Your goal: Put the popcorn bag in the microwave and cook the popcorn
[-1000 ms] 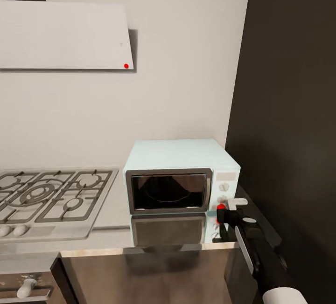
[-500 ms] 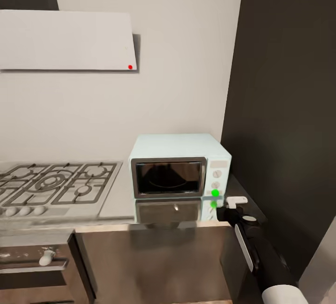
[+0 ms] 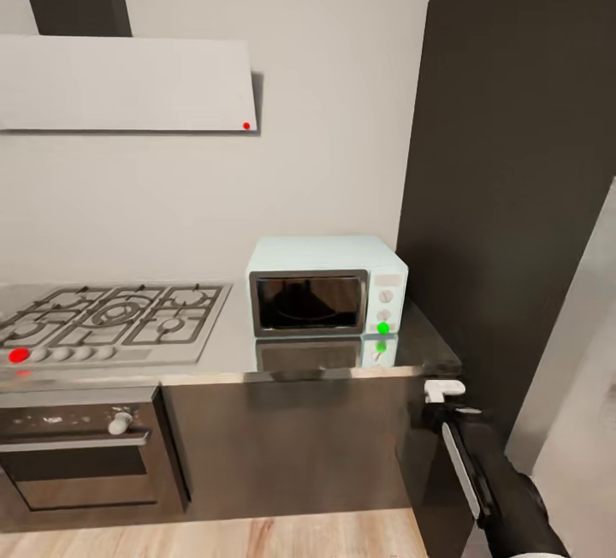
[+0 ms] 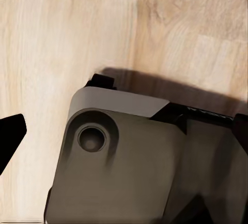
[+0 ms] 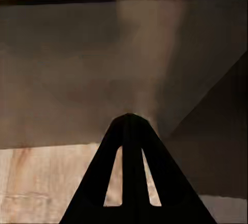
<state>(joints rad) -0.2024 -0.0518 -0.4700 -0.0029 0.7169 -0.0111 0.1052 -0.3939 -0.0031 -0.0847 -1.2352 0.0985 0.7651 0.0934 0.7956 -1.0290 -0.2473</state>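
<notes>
Against the grey wall, the microwave [image 3: 327,286] is sitting on the counter [image 3: 231,353] with its door closed and a green light [image 3: 383,328] glowing on its panel, beside the gas hob [image 3: 111,323]. Your right gripper [image 5: 130,131] is hanging low in front of the dark cabinet fronts [image 3: 282,438], its fingers pressed together on nothing. You are seeing floorboards [image 4: 62,43] from the left wrist, and I cannot tell how those fingers are standing.

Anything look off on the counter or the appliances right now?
Nothing is spilled, askew or damaged. The microwave sits square on the countertop, door shut, light green. One hob knob glows red, the others grey. Right gripper is shut.
</notes>
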